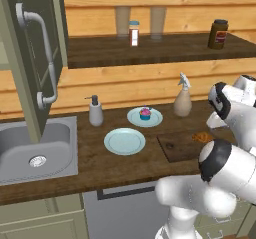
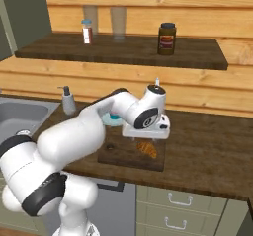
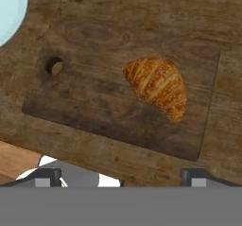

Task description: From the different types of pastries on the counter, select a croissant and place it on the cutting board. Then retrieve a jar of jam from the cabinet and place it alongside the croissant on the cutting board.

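A golden croissant (image 3: pixel 157 86) lies on the right half of the dark wooden cutting board (image 3: pixel 94 102), which rests on the counter. The croissant (image 2: pixel 147 149) sits free on the board (image 2: pixel 118 153), with my gripper (image 2: pixel 146 140) hovering just above it. In the hand view my gripper (image 3: pixel 122 178) is open, its fingertips (image 3: pixel 45 178) spread wide with nothing between them. A dark jam jar (image 1: pixel 218 34) with a red label stands on the right end of the open cabinet shelf, and it is also visible in the right base view (image 2: pixel 167 39).
A plate with a cupcake (image 1: pixel 145 113) and an empty blue plate (image 1: pixel 124 141) lie left of the board. A soap dispenser (image 1: pixel 95 111) and spray bottle (image 1: pixel 183 98) stand by the wall. The sink (image 1: pixel 35 148) and open cabinet door (image 1: pixel 35 58) are at left. A small spice jar (image 1: pixel 133 33) is on the shelf.
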Robot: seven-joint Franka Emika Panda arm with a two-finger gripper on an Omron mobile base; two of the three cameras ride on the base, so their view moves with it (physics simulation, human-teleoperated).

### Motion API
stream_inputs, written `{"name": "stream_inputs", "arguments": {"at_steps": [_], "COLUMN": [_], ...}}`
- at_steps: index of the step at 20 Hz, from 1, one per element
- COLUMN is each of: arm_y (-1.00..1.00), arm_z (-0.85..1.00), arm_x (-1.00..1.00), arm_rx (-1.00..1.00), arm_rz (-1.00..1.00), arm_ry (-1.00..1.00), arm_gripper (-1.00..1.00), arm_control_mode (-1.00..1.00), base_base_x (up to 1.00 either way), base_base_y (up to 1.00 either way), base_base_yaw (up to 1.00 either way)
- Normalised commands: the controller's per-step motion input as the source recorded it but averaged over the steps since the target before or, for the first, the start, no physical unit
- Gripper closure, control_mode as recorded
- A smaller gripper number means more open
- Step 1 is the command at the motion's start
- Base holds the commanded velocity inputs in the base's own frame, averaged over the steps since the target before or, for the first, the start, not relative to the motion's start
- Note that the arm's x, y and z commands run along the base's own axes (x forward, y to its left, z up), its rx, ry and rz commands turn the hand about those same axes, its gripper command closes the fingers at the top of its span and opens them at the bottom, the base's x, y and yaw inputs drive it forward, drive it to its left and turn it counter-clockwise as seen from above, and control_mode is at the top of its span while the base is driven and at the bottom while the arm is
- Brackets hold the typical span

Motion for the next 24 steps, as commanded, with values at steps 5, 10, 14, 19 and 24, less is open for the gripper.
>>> {"name": "stream_inputs", "arguments": {"at_steps": [5, 10, 14, 19, 24], "arm_y": [0.87, 0.88, 0.16, 0.05, 0.00], "arm_z": [0.55, -0.08, -0.10, 0.00, 0.00], "arm_x": [-0.55, -0.02, -0.23, -0.14, 0.00], "arm_rx": [-0.06, -0.09, 0.01, 0.01, 0.00], "arm_rz": [0.00, 0.01, 0.08, 0.01, 0.00], "arm_ry": [-0.02, 0.11, 0.00, -0.01, 0.00], "arm_gripper": [-1.00, -1.00, -1.00, -1.00, -1.00], "arm_control_mode": [-1.00, -1.00, -1.00, 1.00, 1.00], "base_base_x": [0.00, 0.00, 0.00, -0.78, -0.90], "base_base_y": [0.00, 0.00, 0.00, 0.48, 1.00], "base_base_yaw": [0.00, 0.00, 0.00, 0.01, 0.00]}}
